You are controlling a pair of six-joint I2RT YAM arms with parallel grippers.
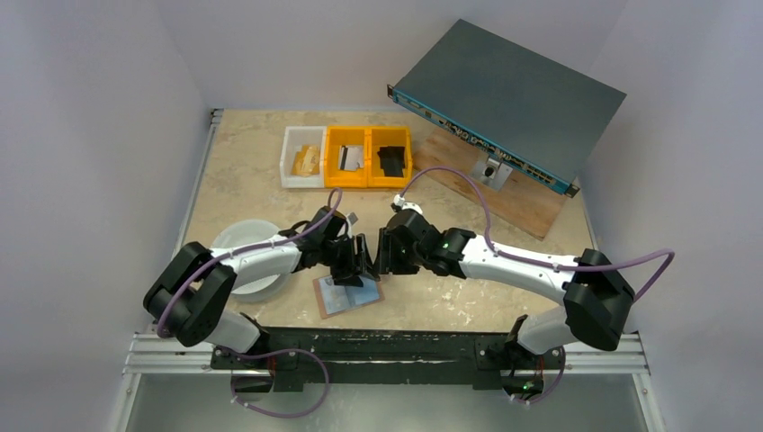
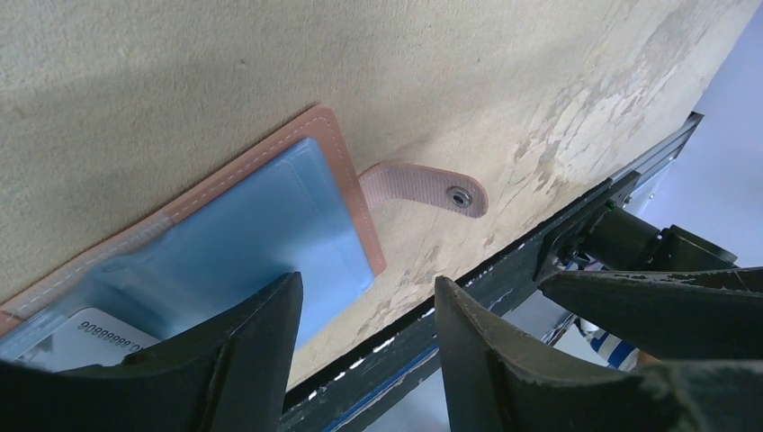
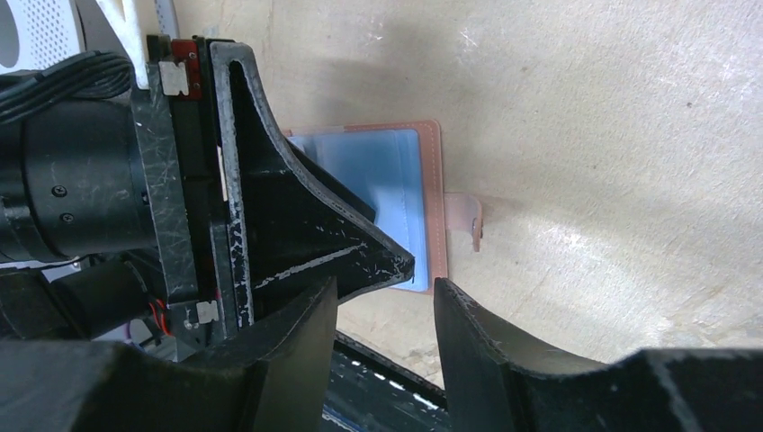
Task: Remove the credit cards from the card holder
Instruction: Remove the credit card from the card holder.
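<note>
The card holder (image 1: 346, 295) lies open and flat near the table's front edge, with pale blue inner faces (image 2: 270, 225) and its snap tab (image 2: 423, 187) sticking out. A pale card (image 2: 99, 337) with printed digits shows in its pocket at the lower left of the left wrist view. My left gripper (image 1: 358, 263) hovers open and empty over the wallet's far edge (image 2: 369, 292). My right gripper (image 1: 387, 254) is open and empty beside it, facing the left fingers (image 3: 297, 234), with the wallet (image 3: 405, 180) and tab (image 3: 468, 220) just beyond (image 3: 385, 288).
A white bin (image 1: 301, 155) with a yellowish flat item and two yellow bins (image 1: 369, 155) stand at the back; one yellow bin holds a black piece (image 1: 391, 160). A white plate (image 1: 247, 243) lies under the left arm. A grey box (image 1: 504, 99) rests on a wooden board (image 1: 513, 198).
</note>
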